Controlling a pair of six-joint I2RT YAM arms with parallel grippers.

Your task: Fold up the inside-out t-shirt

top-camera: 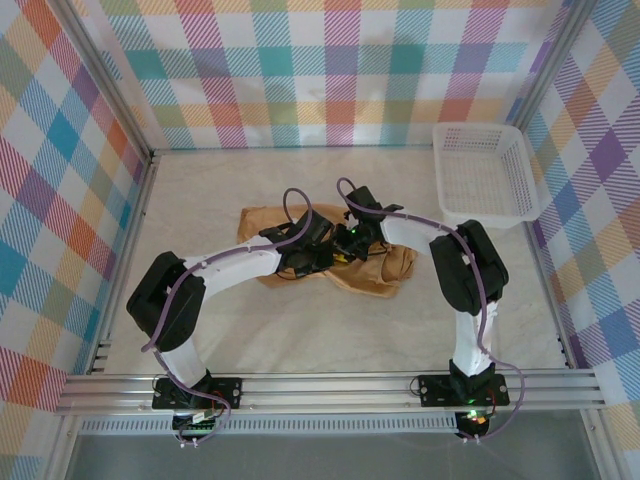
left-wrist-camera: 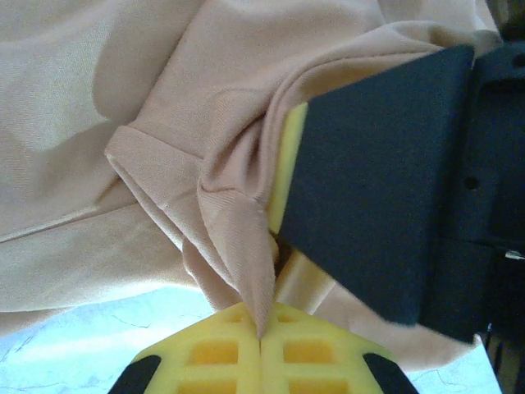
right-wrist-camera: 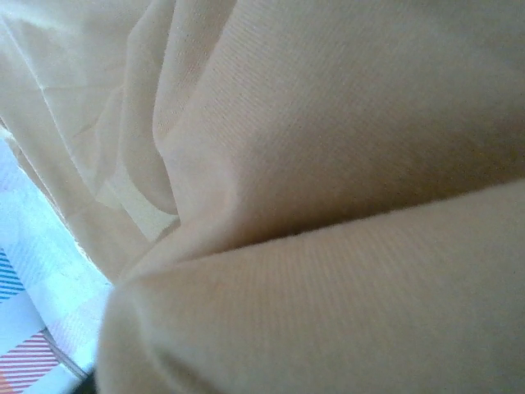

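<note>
The left end effector is closed, pinching a fold of the t-shirt; the right end effector is closing against it.

tan tee, crumpled heap, ctr of table

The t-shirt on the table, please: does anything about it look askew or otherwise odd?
The tan t-shirt lies crumpled in a heap mid-table rather than flat, with a fold pinched in the shut left gripper. No tear or spill shows; the white mesh basket stands upright.
</note>
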